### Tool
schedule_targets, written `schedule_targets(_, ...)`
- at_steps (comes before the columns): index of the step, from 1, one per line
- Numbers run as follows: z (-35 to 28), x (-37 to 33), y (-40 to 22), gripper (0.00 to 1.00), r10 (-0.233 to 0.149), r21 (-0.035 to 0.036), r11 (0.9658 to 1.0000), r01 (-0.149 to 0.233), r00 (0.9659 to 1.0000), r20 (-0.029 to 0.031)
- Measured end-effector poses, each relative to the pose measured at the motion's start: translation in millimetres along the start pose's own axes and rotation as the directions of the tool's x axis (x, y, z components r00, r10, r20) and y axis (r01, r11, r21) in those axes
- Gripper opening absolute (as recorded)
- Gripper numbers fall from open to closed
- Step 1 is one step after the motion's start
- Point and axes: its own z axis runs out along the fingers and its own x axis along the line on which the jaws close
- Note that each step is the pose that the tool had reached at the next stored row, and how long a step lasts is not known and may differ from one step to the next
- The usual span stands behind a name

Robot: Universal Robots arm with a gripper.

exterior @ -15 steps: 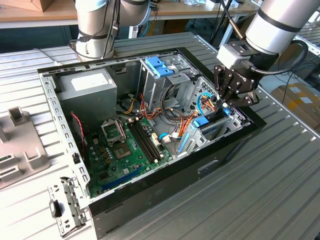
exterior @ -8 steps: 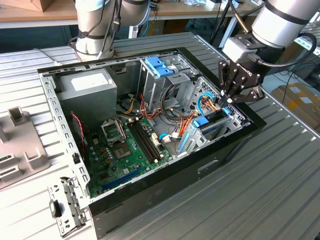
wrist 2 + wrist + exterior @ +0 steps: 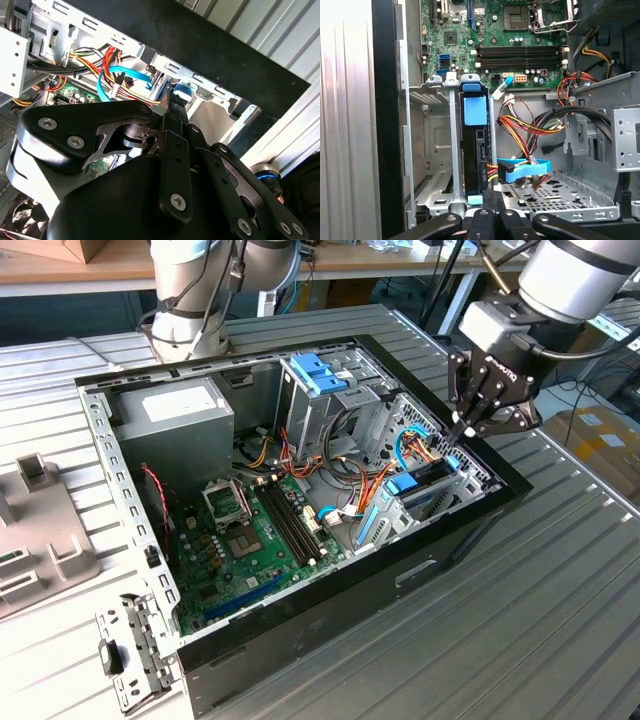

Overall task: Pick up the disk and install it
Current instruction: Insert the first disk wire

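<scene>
I see the disk [image 3: 474, 145] seated on edge in the case's [image 3: 440, 540] drive bay, at the case's 3 o'clock. My gripper [image 3: 466, 427] hangs above it, jaws together, holding nothing.

A matte-black, multi-link metal gripper [image 3: 468, 427] with white lettering hangs from a glossy silver-grey cylindrical arm segment [image 3: 575, 275] at its 1 o'clock. In the second wrist view its flat black linkage plates [image 3: 85, 127] carry round silver screw heads [image 3: 75, 142] over bare grey metal joints.
</scene>
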Motion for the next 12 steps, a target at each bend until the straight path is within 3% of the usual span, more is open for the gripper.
schedule_targets(6,-5.6,-0.6,-5.8,0.11,0.0,-0.0022,1.0,0.0,1.0,-0.0006)
schedule_targets(12,-5.5,-0.5,-6.1,0.11,0.0,-0.0023,1.0,0.0,1.0,-0.0004)
